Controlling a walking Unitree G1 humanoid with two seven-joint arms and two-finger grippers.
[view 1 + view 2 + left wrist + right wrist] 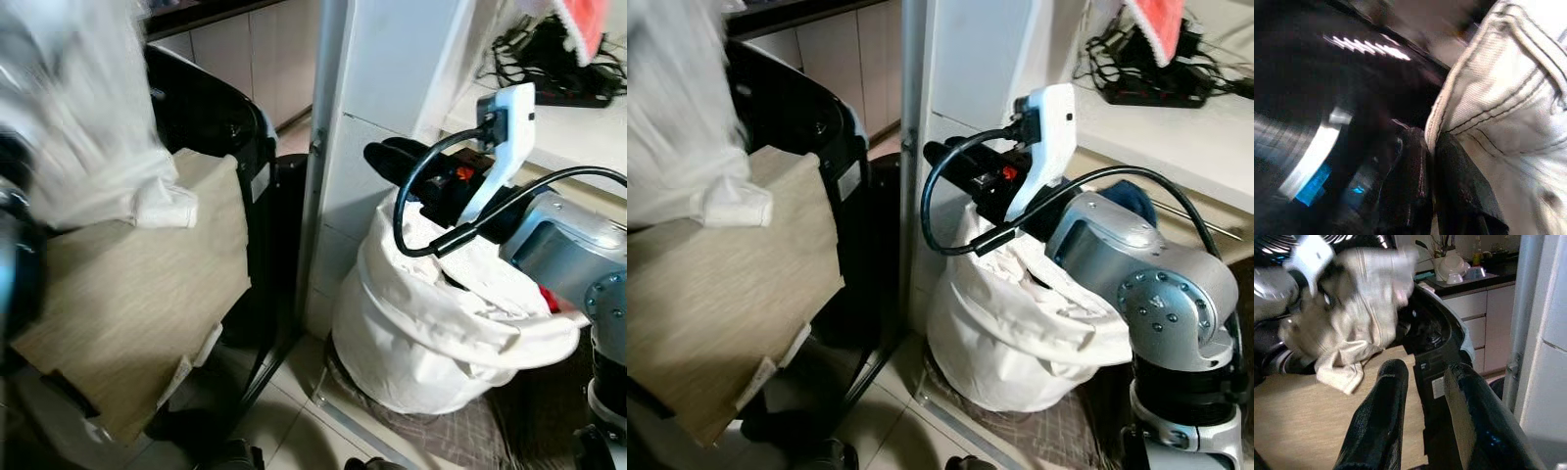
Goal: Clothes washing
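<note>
One pale garment (88, 127) is hanging at the far left, blurred, over the open top of the black washing machine (220, 117). The left claw (1432, 166) is pinching it: in the left wrist view its two black fingers (1410, 181) are pressing together on a stitched white seam of the cloth. In the right wrist view the same garment is dangling above the machine's dark opening, with one corner drooping onto a tan panel (137, 294) that is leaning against the machine's near side.

One white laundry bag (441, 333) is sitting on a low stand covered with brown cloth at the right, with crumpled light fabric and a scrap of red showing inside. The right claw (1422, 396) is hovering over the bag's far-left rim, its two fingers standing apart with nothing between them, pointing left toward the machine. A black cable (407, 196) is looping from its white wrist camera mount (505, 137).

A white pillar with a metal edge (323, 147) is standing between the machine and the bag. At the far right, a bench (578, 127) is carrying a tangle of black cords (549, 59) and something red (588, 24).
</note>
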